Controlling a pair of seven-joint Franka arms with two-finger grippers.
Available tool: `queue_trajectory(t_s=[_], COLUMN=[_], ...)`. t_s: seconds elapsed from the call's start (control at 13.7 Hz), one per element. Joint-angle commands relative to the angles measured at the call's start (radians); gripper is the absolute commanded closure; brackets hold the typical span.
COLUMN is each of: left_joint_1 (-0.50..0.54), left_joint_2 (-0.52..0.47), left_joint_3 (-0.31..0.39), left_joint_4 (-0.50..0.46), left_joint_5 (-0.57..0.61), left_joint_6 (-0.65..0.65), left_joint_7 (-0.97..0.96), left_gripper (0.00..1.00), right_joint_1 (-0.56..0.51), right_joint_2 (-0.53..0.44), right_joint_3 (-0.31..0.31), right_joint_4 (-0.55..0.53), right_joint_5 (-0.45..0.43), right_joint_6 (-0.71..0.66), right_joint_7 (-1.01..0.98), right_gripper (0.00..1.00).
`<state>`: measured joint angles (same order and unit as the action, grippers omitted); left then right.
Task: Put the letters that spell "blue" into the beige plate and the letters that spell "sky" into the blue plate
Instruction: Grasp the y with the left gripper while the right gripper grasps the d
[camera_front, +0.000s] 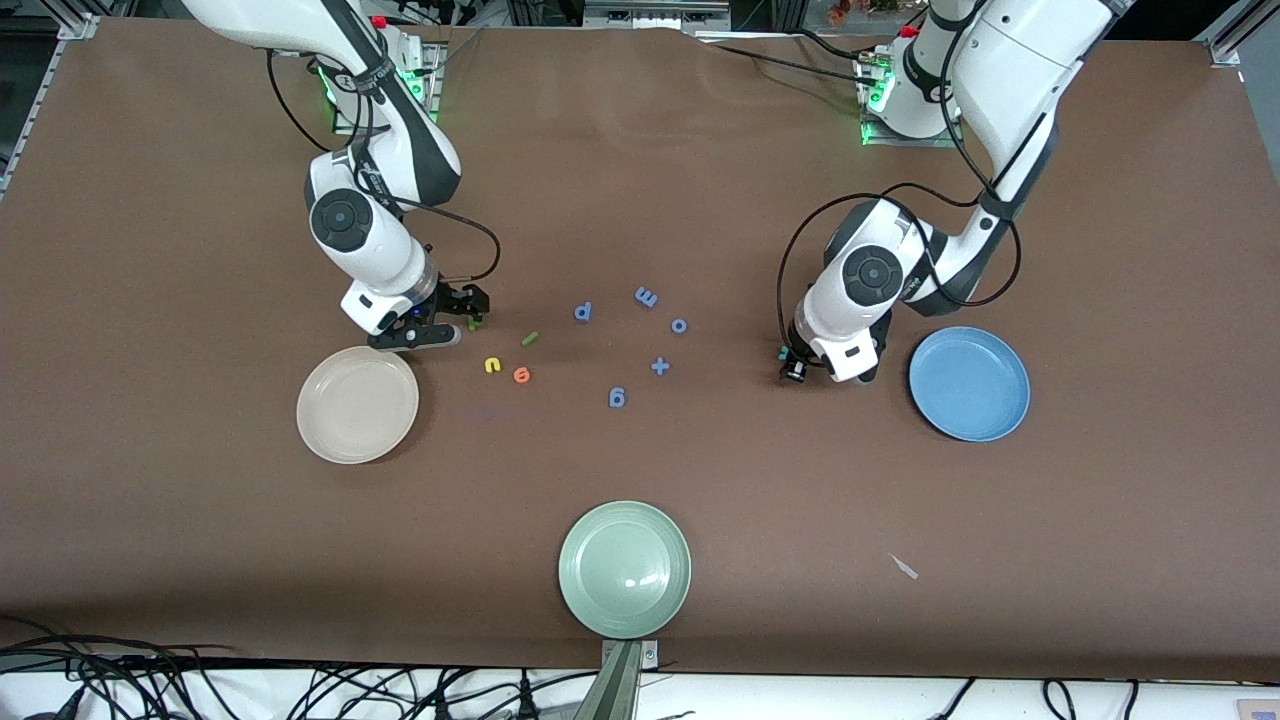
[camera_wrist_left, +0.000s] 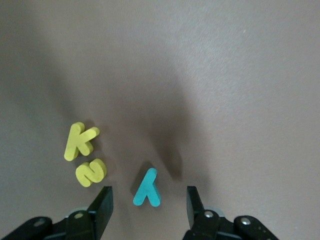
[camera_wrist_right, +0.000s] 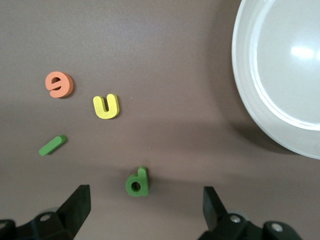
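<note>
In the left wrist view the teal y lies flat between the fingers of my left gripper, which is open with a gap on each side. The yellow k and yellow s lie just beside it. That left gripper is low beside the blue plate. My right gripper is open over the olive-green d, next to the beige plate. Yellow u, orange e and green bar lie close by. The beige plate holds nothing.
Several all-blue letters and a blue plus sign lie scattered mid-table between the two arms. A pale green plate sits near the front camera's edge. A small scrap lies toward the left arm's end.
</note>
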<state>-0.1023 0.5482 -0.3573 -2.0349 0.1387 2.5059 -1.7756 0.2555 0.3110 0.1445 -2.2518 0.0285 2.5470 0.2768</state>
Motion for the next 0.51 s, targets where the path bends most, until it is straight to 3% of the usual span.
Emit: queue_trajectory(t_s=[0.0,0.22,0.44], left_joint_1=[-0.017,-0.016,-0.014], left_joint_2=[0.021,0.03,0.045], left_joint_3=[0.011,0.011,0.009], left_joint_4=[0.025,0.027,0.045], left_joint_5=[0.045,0.163,0.188], left_joint_6=[-0.006,-0.004,-0.006], left_joint_7=[-0.045,-0.158,-0.183], left_gripper=[0.35,0.37,0.38], right_joint_1=[0.005,0.028,0.054], right_joint_2=[0.013,0.031,0.049], right_joint_3=[0.001,0.001,0.0], right_joint_4=[-0.017,-0.018,-0.023], right_joint_5=[-0.012,-0.012,-0.013], right_joint_6=[0.042,0.05,0.068], right_joint_7=[0.024,0.027,0.068], right_gripper=[0.01,0.01,0.02])
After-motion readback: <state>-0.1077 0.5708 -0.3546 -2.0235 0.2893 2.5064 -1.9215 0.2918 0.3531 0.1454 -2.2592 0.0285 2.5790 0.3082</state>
